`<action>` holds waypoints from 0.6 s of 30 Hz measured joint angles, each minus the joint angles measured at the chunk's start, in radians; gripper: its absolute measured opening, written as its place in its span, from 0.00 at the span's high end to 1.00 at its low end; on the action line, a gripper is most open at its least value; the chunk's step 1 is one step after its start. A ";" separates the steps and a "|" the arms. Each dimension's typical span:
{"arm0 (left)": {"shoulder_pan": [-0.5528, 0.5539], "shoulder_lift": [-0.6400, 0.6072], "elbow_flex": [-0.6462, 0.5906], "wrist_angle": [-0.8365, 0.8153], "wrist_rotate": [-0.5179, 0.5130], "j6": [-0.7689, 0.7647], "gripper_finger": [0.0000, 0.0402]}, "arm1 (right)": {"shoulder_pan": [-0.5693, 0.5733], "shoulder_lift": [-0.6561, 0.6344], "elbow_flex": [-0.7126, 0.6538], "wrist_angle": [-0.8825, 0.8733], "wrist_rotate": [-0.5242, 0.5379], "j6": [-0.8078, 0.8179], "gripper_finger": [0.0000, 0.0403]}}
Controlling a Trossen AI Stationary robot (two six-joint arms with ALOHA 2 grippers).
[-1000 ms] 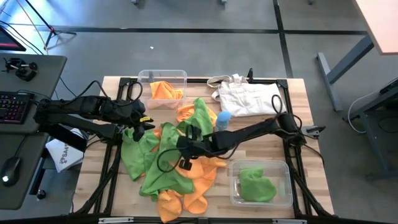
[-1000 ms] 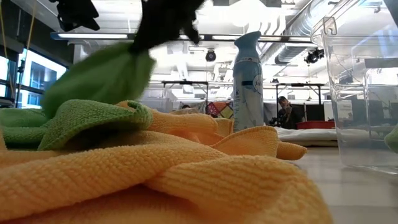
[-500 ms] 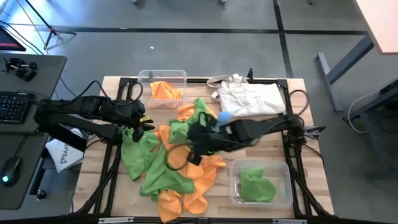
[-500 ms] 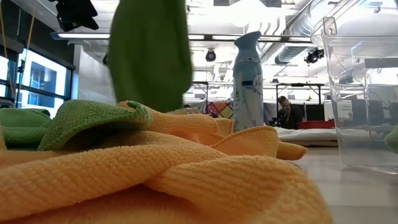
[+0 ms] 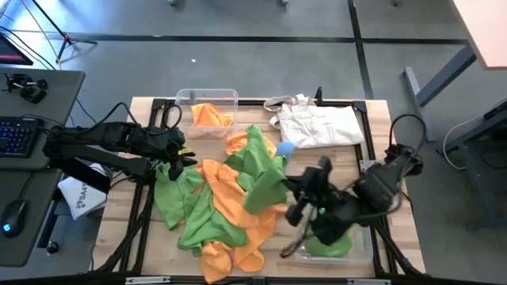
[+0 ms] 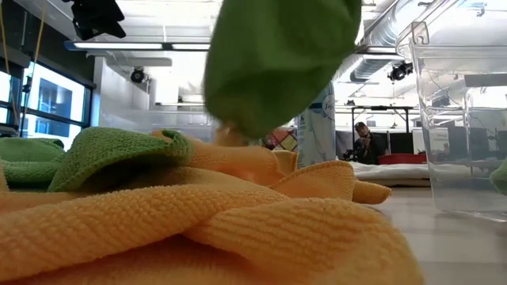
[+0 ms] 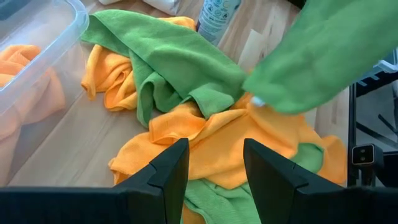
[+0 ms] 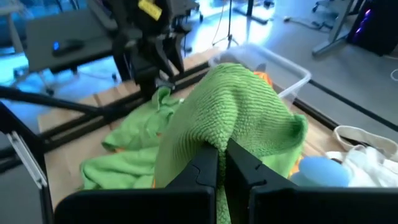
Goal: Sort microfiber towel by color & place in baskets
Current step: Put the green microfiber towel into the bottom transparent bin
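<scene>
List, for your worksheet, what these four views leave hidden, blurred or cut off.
- Right gripper: blurred by motion in the high view; only the right wrist view shows it shut on the lifted green towel.
- Light-blue bottle: low view, upper part hidden behind that towel.
- Near basket: high view, partly covered by the right arm.
- Pile's underside: towels underneath are hidden by the top ones.
- Left gripper: open, waiting beside the pile.

1. The towel pile (image 5: 218, 210) covers the table's middle, leaving bare wood (image 5: 273, 245) around it, including between the pile and the near basket (image 5: 364, 245).
2. The right gripper (image 5: 291, 194), clamped on a hanging green towel (image 5: 265, 188), blocks that basket's left approach.
3. The bottle (image 5: 285, 148) and tote (image 5: 317, 124) crowd the far right, seemingly touching.
</scene>
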 joint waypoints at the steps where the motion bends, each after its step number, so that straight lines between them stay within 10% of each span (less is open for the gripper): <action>1: 0.000 0.000 0.000 0.000 0.000 0.000 0.65 | 0.021 -0.006 0.000 -0.024 0.021 0.030 1.00; 18: 0.000 0.000 0.000 0.000 -0.023 -0.002 0.65 | 0.291 -0.090 -0.002 -0.205 0.003 0.325 1.00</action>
